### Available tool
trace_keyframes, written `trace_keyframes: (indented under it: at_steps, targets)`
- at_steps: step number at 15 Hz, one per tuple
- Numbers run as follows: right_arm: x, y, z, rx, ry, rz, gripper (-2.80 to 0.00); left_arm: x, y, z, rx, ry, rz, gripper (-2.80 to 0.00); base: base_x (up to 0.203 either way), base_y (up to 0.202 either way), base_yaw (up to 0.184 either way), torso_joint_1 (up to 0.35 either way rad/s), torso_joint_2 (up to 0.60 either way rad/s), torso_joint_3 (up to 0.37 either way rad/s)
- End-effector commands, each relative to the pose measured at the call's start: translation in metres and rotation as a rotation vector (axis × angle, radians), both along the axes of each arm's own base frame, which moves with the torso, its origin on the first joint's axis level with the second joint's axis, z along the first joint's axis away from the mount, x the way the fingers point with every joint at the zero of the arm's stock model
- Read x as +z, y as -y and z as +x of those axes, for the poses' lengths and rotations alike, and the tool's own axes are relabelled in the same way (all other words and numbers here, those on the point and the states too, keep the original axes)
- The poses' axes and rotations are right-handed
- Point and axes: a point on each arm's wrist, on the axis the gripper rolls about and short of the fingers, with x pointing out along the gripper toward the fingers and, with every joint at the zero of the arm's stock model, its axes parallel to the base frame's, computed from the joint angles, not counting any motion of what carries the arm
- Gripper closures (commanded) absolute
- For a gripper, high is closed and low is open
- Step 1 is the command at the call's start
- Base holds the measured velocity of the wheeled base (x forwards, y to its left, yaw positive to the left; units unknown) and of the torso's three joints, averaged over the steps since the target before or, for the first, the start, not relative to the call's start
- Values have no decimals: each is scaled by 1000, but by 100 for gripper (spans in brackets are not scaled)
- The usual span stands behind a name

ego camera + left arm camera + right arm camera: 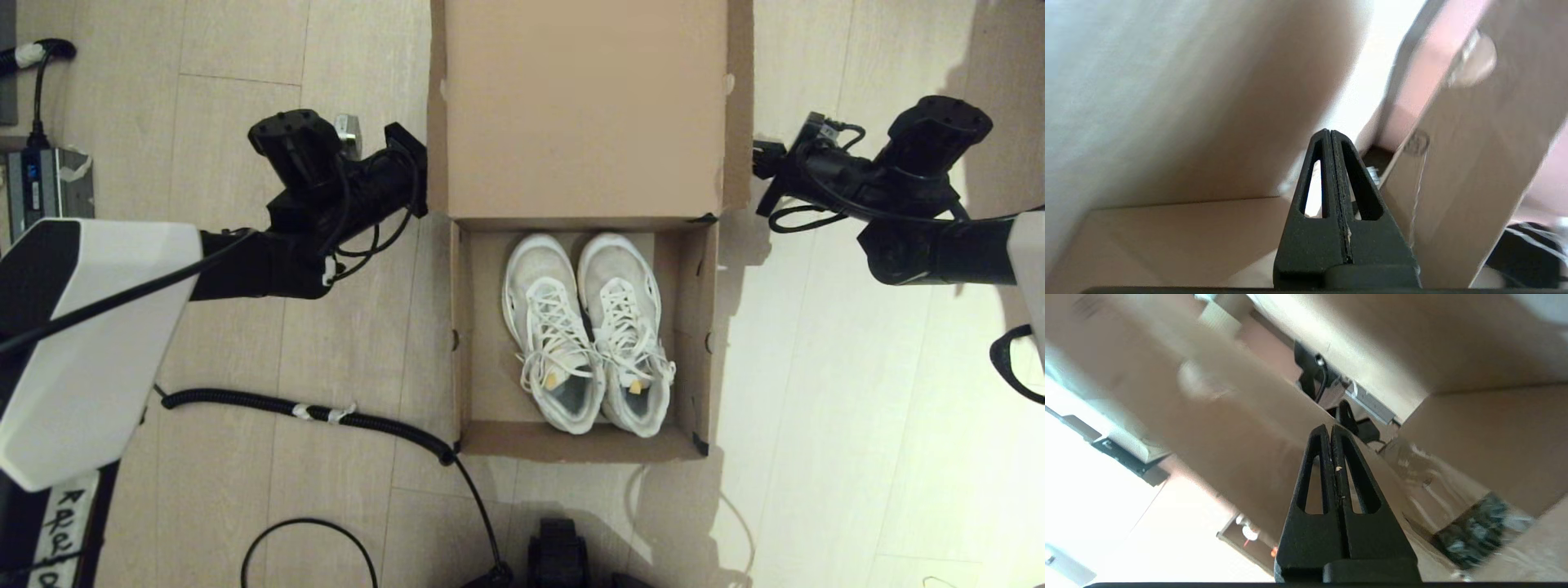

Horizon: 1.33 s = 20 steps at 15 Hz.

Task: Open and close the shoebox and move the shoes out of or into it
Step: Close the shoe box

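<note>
Both grippers flank the raised lid [584,106] of the shoebox [469,327], and both have fingers nearly closed. We note the left gripper [406,167] just beside the lid's left edge, near the hinge line; in the left wrist view its closed tips [1330,136] point at the lid's side flap. We cannot tell whether they touch the cardboard. We note the right gripper [763,159] just beside the lid's right edge at about the same height, closed tips [1329,430] aimed at the cardboard flap in the right wrist view. We judge this mirrored placement serves to push or steady the lid from both sides. The shoebox sits on the wooden floor [816,408], open, lid tilted back away from the robot. Inside lie the shoes [586,331], side by side and touching, toes toward the hinge, heels toward the robot, laces up. They fill the middle of the box, leaving bare cardboard along both side walls. A coiled cable [310,408] runs across the floor to the box's left.
</note>
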Motion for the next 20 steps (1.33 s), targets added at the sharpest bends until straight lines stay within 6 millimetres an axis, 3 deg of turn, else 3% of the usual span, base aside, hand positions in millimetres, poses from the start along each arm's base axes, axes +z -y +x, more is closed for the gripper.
trace_keyframes:
  at_steps: [1,8,13,20]
  targets:
    - [0,0,-1,13,-9,3,0,7,2,-4,-22,0,-34,0,0,0,0,0,0,0]
    - [11,-1,-5,52,-21,30,0,47,7,-33,-91,44,-132,0,0,0,0,0,0,0]
    - [28,-1,-13,70,1,43,0,51,15,-38,-125,52,-157,0,0,0,0,0,0,0]
    - [64,-2,-40,95,84,24,0,52,15,-40,-129,68,-160,0,0,0,0,0,0,0]
